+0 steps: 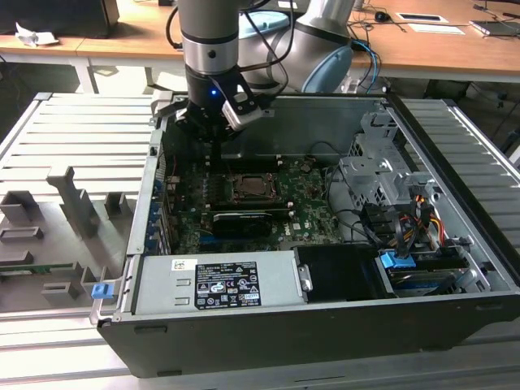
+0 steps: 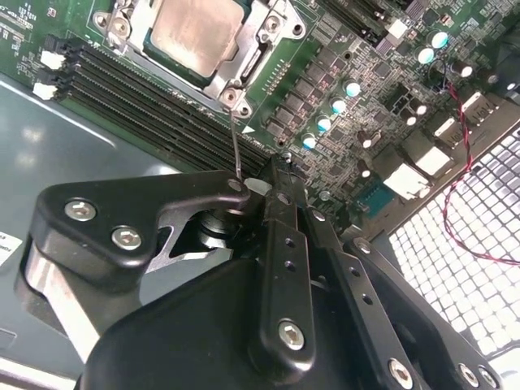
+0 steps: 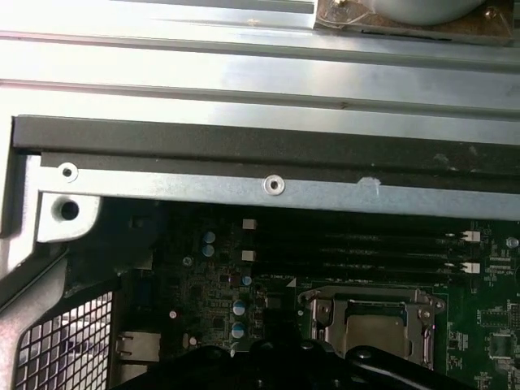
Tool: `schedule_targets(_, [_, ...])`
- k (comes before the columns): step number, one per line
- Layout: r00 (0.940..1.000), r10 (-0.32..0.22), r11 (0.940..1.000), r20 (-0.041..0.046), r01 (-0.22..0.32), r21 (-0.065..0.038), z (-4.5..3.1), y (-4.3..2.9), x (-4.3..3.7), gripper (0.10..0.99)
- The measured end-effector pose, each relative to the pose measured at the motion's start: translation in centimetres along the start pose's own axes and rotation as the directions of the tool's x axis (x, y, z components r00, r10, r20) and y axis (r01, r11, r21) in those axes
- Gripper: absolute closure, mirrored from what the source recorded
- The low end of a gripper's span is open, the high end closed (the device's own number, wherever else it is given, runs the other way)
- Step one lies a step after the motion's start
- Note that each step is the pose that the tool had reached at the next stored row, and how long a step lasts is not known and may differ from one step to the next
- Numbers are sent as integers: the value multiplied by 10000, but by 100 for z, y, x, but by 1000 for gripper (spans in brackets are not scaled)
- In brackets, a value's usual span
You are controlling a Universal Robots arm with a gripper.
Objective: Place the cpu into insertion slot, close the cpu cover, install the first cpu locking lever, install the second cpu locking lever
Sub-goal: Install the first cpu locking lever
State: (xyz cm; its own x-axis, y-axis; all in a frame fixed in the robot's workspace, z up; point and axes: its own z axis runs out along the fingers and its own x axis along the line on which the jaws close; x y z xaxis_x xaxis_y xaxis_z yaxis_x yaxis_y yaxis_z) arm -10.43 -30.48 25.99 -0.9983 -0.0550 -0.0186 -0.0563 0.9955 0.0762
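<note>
Grips with end effector (image 2: 253, 188), shut on the free tip of lever (image 2: 235, 146). Holds that thin rod raised off board (image 2: 382, 89), foot at a corner of cover (image 2: 248, 69). Hangs inside case (image 1: 325, 325) in the exterior view, just beyond slot (image 1: 240, 195) and near the far wall. Finds cpu (image 2: 195, 28) seated in slot, dull silver top up, with cover lying flat on its edges and framing it. Passes long dark memory sockets (image 2: 146, 93) (image 3: 366, 252) right beside cover in both wrist views. Shows card (image 1: 241, 221) just in front of slot in the exterior view, then supply (image 1: 215, 284) along the near wall of case. Puts drive cage (image 1: 378, 175) and a bundle of cables (image 1: 422, 218) toward the exterior view's right. Catches a mesh grille (image 2: 463, 211) and a red-and-black wire (image 2: 452, 114) at the edge of board in the second wrist view. Rests case on ribbed grey tabletop (image 1: 73, 138), with grey blocks (image 1: 77, 199) standing on it at the exterior view's left
</note>
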Motion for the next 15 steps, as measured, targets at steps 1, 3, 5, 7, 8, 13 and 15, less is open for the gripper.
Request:
schedule_targets(1, [10000, 0, 10000, 0, 0, 0, 0, 0, -3, 980])
schedule_targets(3, [10000, -1, 10000, 0, 1, 0, 0, -1, -12, 980])
schedule_targets(5, [10000, 0, 10000, 0, 0, 0, 0, -1, -21, 980])
schedule_targets(7, [10000, 0, 10000, 0, 0, 0, 0, -2, -28, 980])
schedule_targets(8, [10000, 1, 10000, 0, -1, 0, 1, -2, -30, 980])
schedule_targets(13, [10000, -1, 10000, 0, 1, 0, 0, 0, 4, 980])
schedule_targets(15, [10000, -1, 10000, 0, 1, -2, 0, 2, 31, 980])
